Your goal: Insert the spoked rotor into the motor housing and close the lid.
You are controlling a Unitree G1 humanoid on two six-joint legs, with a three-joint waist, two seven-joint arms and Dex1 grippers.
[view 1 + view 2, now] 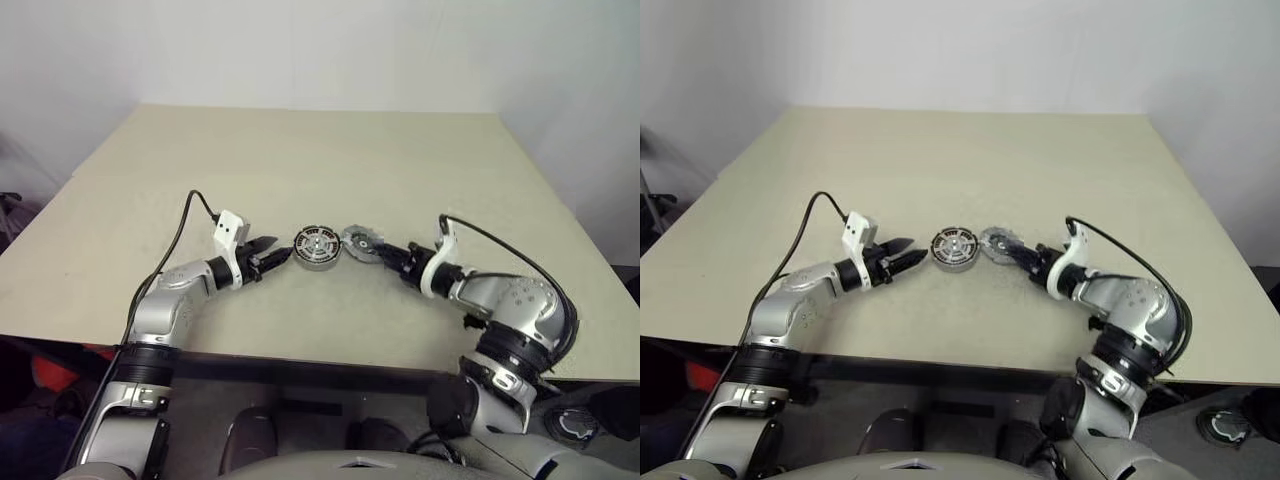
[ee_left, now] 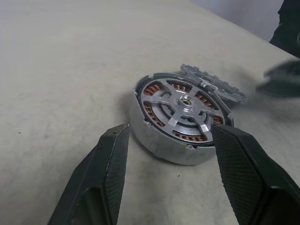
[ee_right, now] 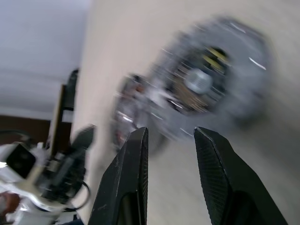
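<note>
Two grippers: meeting over the middle of the beige table, one from each side of the motor parts
Left gripper: lying low and nearly level, fingers parted wide, tips just beside the housing's left rim; in the left wrist view its two black fingers straddle the near edge of the housing, whether touching cannot be told
Right gripper: reaching in from the right, fingers set a narrow gap apart with nothing seen between them, tips at the lid's right edge, contact unclear
Motor housing: flat on the table between the two grippers, copper windings visible through the openings
Spoked rotor: seated in the housing, silver spokes and small hub facing up, roughly flush with the rim
Lid: grey ribbed disc just right of the housing, tilted, its near edge resting on or against the housing's right rim; not yet closed over the rotor
Cable: black, looping from the left wrist camera back along the arm
</note>
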